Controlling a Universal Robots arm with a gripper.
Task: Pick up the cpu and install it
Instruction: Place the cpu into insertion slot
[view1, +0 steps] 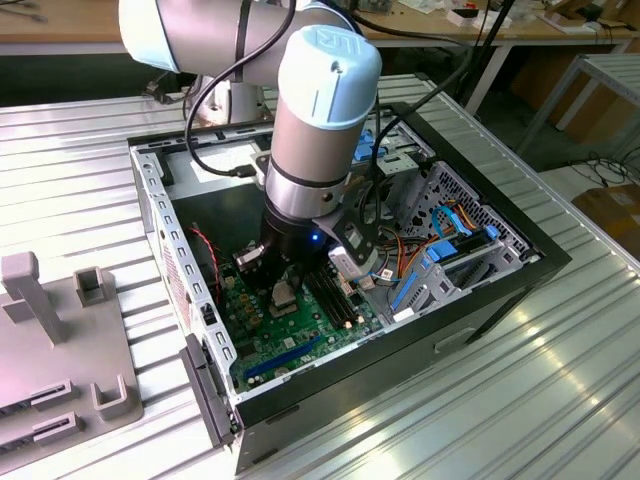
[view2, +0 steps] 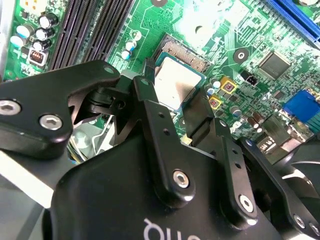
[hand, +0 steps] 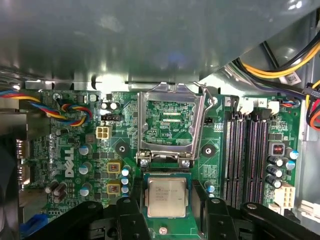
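We see a ribbed metal table (view1: 560, 400) carrying an open black computer case (view1: 330, 390), which lies on its side at the centre of the exterior view. A grey and pale-blue robot arm (view1: 320, 110) comes in from twelve o'clock and reaches straight down into the case. At eight o'clock from the case, a grey plastic fixture (view1: 60, 340) rests on the table.

Inside the case lies a green motherboard (view1: 290, 340), which we also see in the first wrist view (hand: 125, 145). It carries black memory slots (hand: 245, 155) and a metal load plate (hand: 172, 89) that is swung open.

The jaws pinch the cpu (hand: 166, 197) by two opposite edges, one black finger on each side. In the second wrist view the cpu (view2: 175, 85) sits just over the socket, whose gold contacts (view2: 186, 51) show past one edge.
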